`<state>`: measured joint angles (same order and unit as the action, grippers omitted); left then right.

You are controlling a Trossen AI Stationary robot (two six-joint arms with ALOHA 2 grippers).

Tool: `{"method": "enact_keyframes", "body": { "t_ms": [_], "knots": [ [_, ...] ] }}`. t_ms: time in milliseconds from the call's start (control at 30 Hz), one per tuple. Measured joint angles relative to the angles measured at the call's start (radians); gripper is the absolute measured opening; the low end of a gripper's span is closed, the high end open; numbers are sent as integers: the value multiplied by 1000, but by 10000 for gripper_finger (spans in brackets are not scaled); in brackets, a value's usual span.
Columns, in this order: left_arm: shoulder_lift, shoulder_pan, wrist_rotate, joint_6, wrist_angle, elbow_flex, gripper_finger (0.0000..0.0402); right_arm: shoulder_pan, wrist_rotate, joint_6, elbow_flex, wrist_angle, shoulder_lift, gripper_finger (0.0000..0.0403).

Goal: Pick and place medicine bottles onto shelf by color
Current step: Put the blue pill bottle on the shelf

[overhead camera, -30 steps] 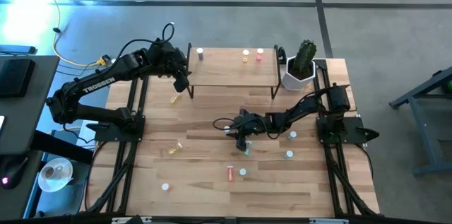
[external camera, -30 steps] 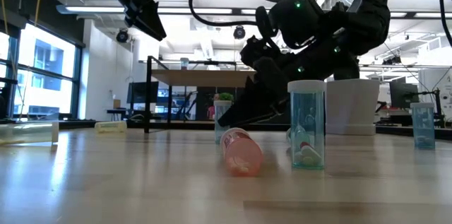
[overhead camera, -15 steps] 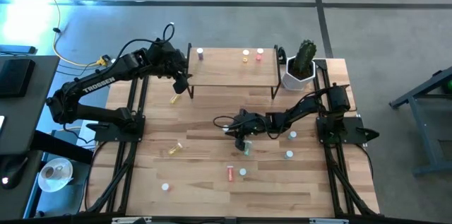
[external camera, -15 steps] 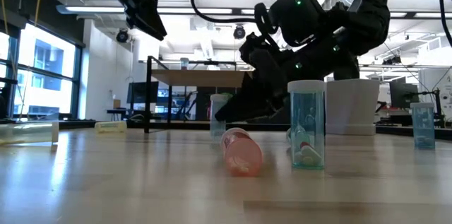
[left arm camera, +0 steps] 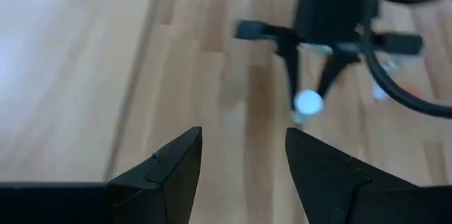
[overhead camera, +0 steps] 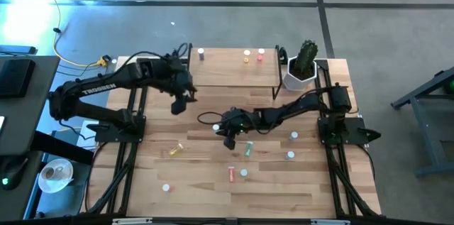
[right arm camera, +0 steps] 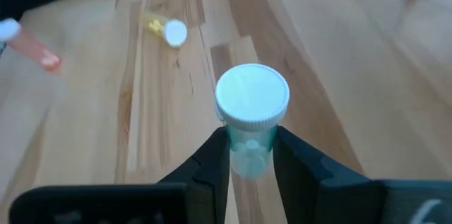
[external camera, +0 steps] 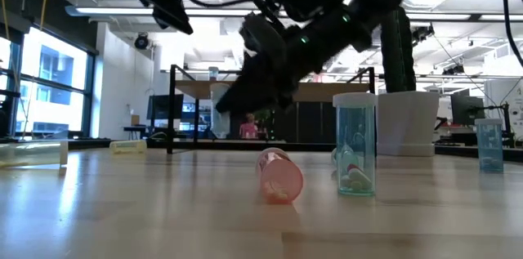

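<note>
Your desk (overhead camera: 213, 182) carries the shelf (overhead camera: 230, 72) at its far edge, with one purple bottle (overhead camera: 201, 55) at the shelf's left end and a yellow bottle (overhead camera: 247, 55) and a pink bottle (overhead camera: 261, 54) together toward its right end. The left claw (overhead camera: 179, 103) hangs over the desk just in front of the shelf's left end, fingers (left arm camera: 166, 178) spread and holding nothing. Your right claw (overhead camera: 228, 138) is at mid-desk, clamped on a white-capped teal bottle (right arm camera: 251, 114) (held upright, clear of the wood). A green bottle (overhead camera: 248, 150) lies just beside it. Nearer the front edge, a pink bottle on its side (external camera: 279, 175) lies next to a standing blue bottle (external camera: 355, 144).
</note>
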<state>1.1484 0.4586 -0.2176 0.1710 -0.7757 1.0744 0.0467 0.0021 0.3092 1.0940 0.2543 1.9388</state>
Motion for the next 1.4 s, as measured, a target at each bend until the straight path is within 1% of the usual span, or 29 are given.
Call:
{"method": "enact_keyframes", "body": {
  "t_ms": [67, 267, 400, 567, 867, 1400],
  "knots": [
    [0, -38, 0, 7, -10, 0, 195, -6, -5, 1, 29, -24, 0, 81],
    [0, -133, 16, 5, -14, 0, 195, -21, -63, 5, 120, -62, 0, 81],
    [0, -178, 17, 4, -14, 0, 195, -21, -63, -4, 206, -163, 0, 81],
    [0, -213, 19, -3, -14, 0, 195, -21, -36, -54, 307, -277, 0, 81],
    [0, -232, 20, -46, -4, 0, 195, -21, -32, -109, 389, -296, 0, 81],
    [23, -227, 23, -90, 26, 0, 195, -46, -32, -118, 427, -303, 0, 81]
  ]
}}
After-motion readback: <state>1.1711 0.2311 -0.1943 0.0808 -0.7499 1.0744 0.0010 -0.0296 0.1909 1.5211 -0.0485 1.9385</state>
